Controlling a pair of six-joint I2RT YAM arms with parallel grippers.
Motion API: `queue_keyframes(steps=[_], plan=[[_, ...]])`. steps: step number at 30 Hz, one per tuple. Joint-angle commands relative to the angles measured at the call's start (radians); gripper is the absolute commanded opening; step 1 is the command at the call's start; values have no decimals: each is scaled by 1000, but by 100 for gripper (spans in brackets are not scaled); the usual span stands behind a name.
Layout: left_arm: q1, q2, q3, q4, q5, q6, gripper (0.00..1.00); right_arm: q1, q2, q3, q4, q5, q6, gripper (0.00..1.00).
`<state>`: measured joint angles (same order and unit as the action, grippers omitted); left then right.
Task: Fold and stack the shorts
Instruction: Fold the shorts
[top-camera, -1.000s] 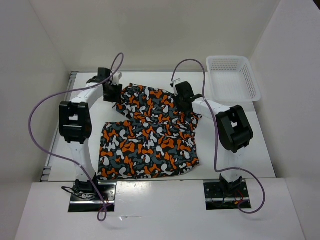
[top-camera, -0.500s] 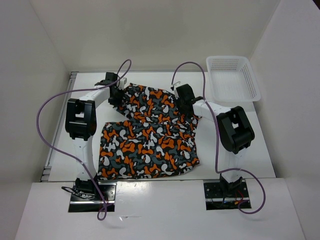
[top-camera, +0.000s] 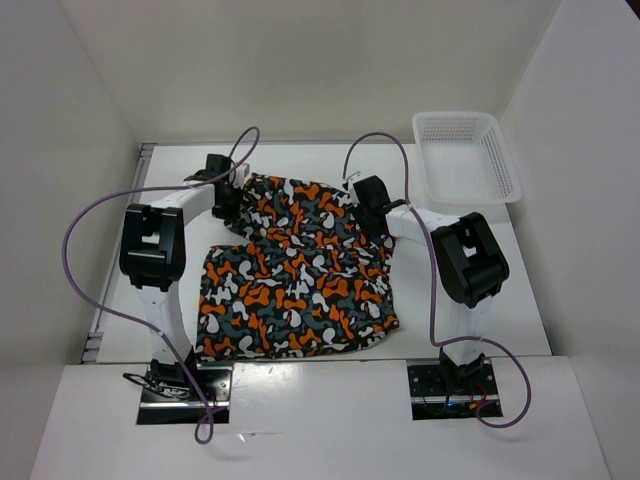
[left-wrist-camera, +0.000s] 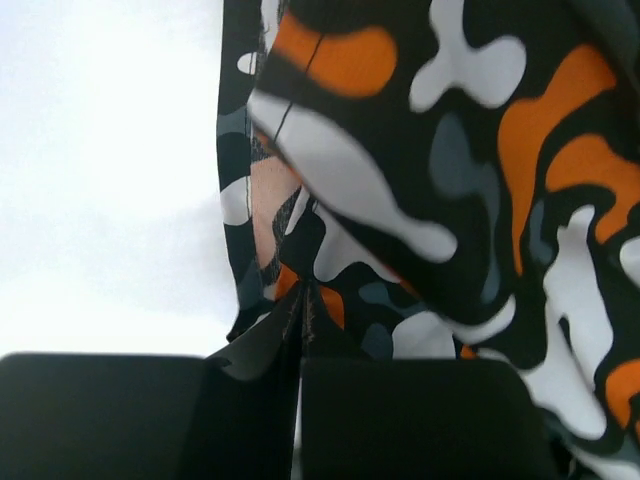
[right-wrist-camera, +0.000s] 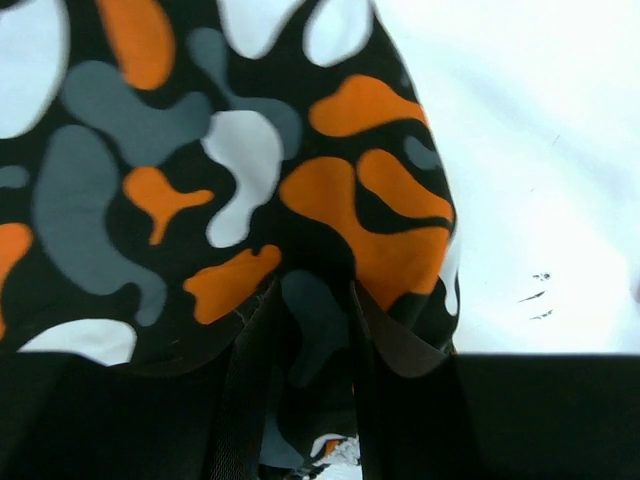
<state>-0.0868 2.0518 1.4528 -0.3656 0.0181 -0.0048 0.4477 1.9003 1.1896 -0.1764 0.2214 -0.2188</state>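
Table: the white table (top-camera: 470, 300) holds everything.
Shorts, near part: the shorts (top-camera: 295, 300) lie flat in the middle of the table, close to the 2 arm bases.
Left gripper: the left gripper (left-wrist-camera: 298, 365) is squeezed tight on the far left edge of the shorts, with a bit of cloth pinched between its fingers.
Right gripper: the right gripper (right-wrist-camera: 312, 320) is part open at the far right edge, with cloth between its fingers.
Why the left grip: I think it holds a far corner so the cloth stays wide and can be pulled toward the near side to make a fold.
Shorts, far part: it is wrinkled between the 2 grippers. I cannot tell if this is 1 pair or 2.
Basket: the white basket (top-camera: 468, 193) sits at the far right, well apart from the shorts.
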Motion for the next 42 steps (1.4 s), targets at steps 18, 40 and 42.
queue_keyframes(steps=[18, 40, 42], plan=[[168, -358, -211, -288, -36, 5, 1, 6, 29, -8, 54, 18, -97, 39], [98, 134, 688, -371, 180, 5, 69, -59, -66, 150, -123, -102, -57, 77], [78, 279, 809, -381, 166, 5, 71, -87, -54, 150, -123, -120, -57, 77]])
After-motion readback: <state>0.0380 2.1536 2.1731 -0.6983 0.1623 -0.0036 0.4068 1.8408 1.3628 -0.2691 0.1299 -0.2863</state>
